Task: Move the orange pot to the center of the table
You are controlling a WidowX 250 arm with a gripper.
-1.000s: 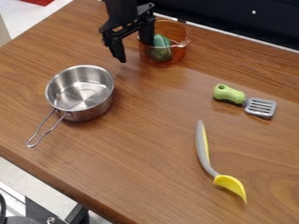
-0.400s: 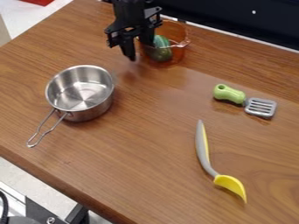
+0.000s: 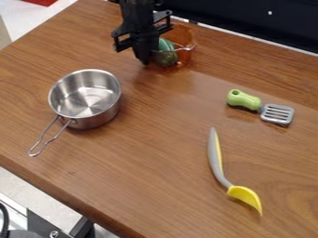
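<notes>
The black gripper (image 3: 147,56) hangs at the upper left of the view, its fingers closed together on the left wall of the orange pot. That pot (image 3: 184,45) is see-through and stands upright near the table's back edge, with a green object (image 3: 165,53) inside it. The gripper hides the pot's left side. The wooden table (image 3: 155,139) spreads out in front of them.
A steel saucepan (image 3: 86,99) stands on the left, its wire handle toward the lower left. A green-handled spatula (image 3: 261,107) lies at the right, and a grey and yellow spoon (image 3: 223,172) lies at the lower right.
The gripper's fingers, wide apart before, have come together at the pot's wall. The pot and the green object have shifted slightly left.
</notes>
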